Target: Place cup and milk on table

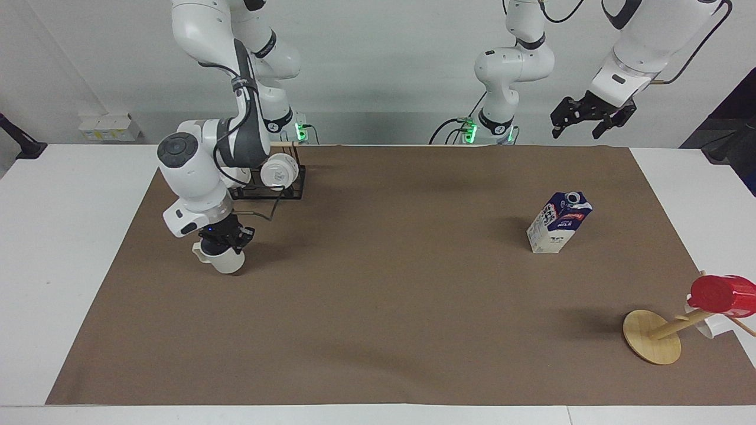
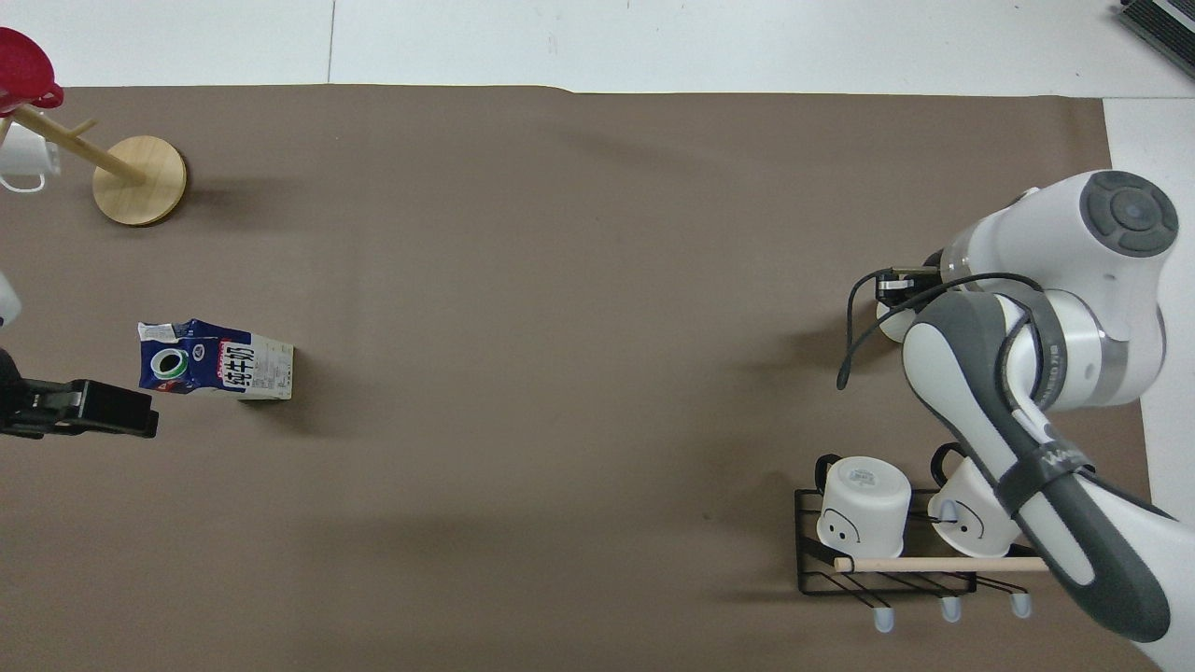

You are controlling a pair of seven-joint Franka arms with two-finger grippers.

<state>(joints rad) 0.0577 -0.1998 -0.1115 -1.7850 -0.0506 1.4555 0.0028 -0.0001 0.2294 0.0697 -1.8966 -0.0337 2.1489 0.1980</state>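
Note:
The cup (image 1: pixel 222 261) is a small off-white mug, held by its rim in my right gripper (image 1: pixel 223 241), which is shut on it. It hangs slightly tilted, low over the brown sheet (image 1: pixel 378 295) at the right arm's end of the table. In the overhead view only an edge of the cup (image 2: pixel 890 324) shows under the right arm. The milk (image 1: pixel 559 229) stands upright on the sheet toward the left arm's end; it also shows in the overhead view (image 2: pixel 217 360). My left gripper (image 1: pixel 590 117) is open and empty, raised high above the table's edge near the carton.
A black wire rack (image 1: pixel 295 188) with two white mugs (image 2: pixel 864 504) stands nearer to the robots than the held cup. A wooden mug tree (image 1: pixel 652 336) with a red cup (image 1: pixel 722 294) and a white mug stands at the left arm's end, farther from the robots than the carton.

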